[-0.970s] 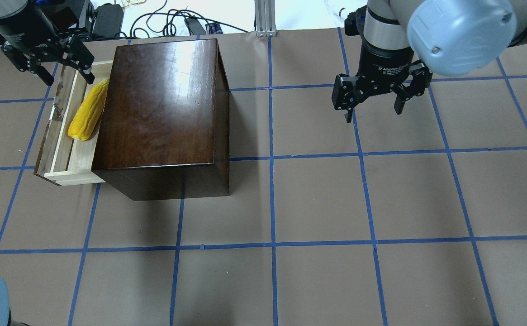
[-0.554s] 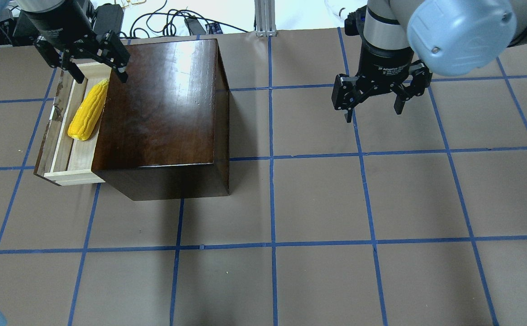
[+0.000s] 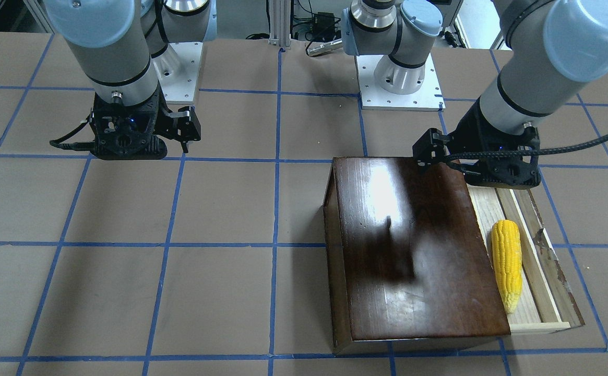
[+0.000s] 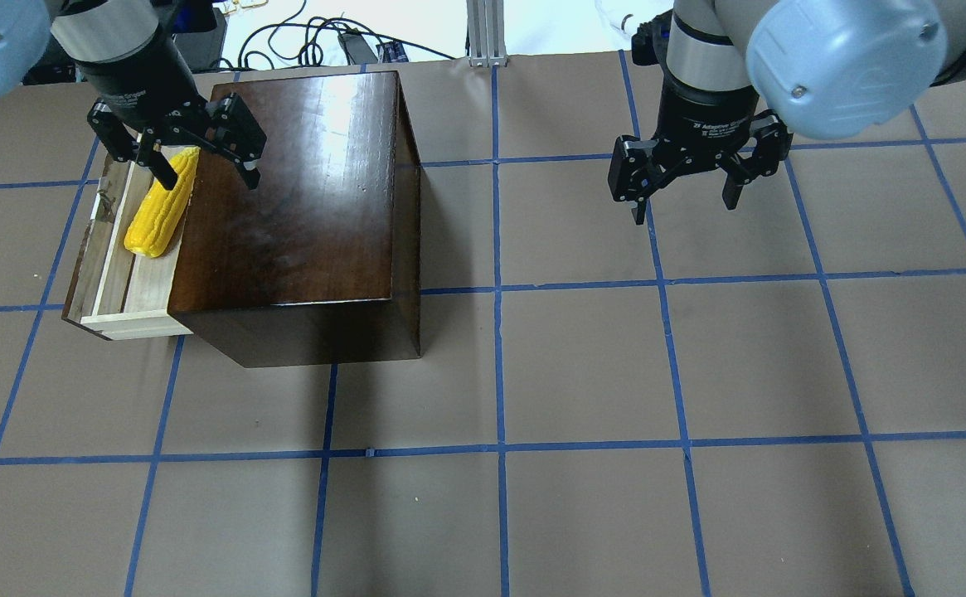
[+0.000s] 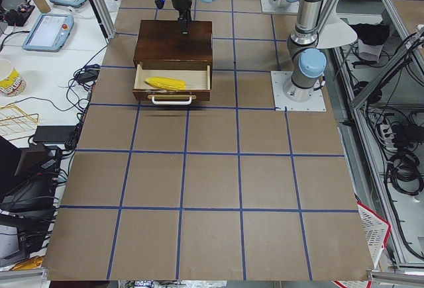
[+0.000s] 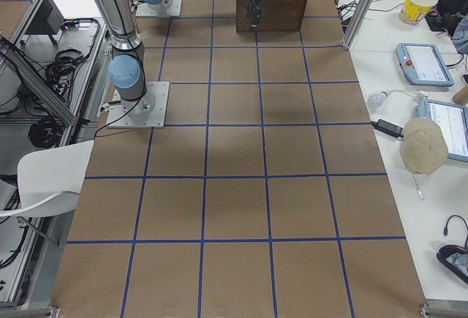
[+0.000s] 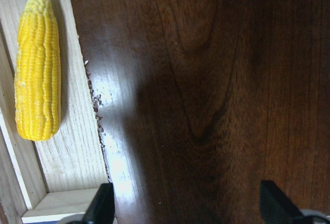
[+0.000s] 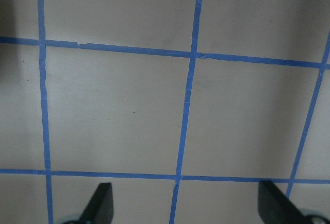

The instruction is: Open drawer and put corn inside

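Observation:
The drawer (image 4: 105,274) is pulled out of the dark-brown wooden box (image 4: 300,199). The yellow corn (image 4: 159,211) lies inside it along the box's edge; it also shows in the front view (image 3: 507,263), the left wrist view (image 7: 37,64) and the exterior left view (image 5: 165,83). My left gripper (image 4: 201,170) is open and empty, above the box's back left edge, one finger over the corn's far end. My right gripper (image 4: 686,195) is open and empty above bare table, far right of the box.
The brown table (image 4: 582,373) carries a grid of blue tape. The drawer has a white handle (image 5: 171,101). Cables and a metal post (image 4: 483,33) lie beyond the table's back edge.
My left gripper has moved rightward and toward the near side, from beyond the drawer's far left corner to over the box's back left edge. The corn, drawer and right arm have not moved.

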Controlling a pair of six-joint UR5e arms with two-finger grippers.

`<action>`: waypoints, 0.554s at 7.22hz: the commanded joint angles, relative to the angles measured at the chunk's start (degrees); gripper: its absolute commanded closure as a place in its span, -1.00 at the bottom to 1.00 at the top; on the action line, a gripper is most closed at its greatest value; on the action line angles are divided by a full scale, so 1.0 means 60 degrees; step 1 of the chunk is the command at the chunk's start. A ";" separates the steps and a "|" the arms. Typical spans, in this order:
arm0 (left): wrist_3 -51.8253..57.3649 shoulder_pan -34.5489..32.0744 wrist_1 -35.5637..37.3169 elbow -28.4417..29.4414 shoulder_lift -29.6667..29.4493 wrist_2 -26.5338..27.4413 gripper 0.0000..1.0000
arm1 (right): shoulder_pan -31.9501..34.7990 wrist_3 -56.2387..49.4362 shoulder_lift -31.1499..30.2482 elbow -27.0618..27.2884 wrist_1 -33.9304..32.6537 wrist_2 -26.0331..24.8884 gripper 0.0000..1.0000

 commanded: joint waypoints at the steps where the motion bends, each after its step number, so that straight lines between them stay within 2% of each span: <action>1: -0.0486 -0.0403 0.0432 -0.0518 0.0295 0.0011 -1.00 | 0.0000 0.0000 0.0000 0.0000 0.0000 0.0000 -1.00; 4: -0.0606 -0.0508 0.0463 -0.0680 0.0545 0.0011 -1.00 | 0.0000 0.0000 0.0000 0.0000 0.0000 0.0000 -1.00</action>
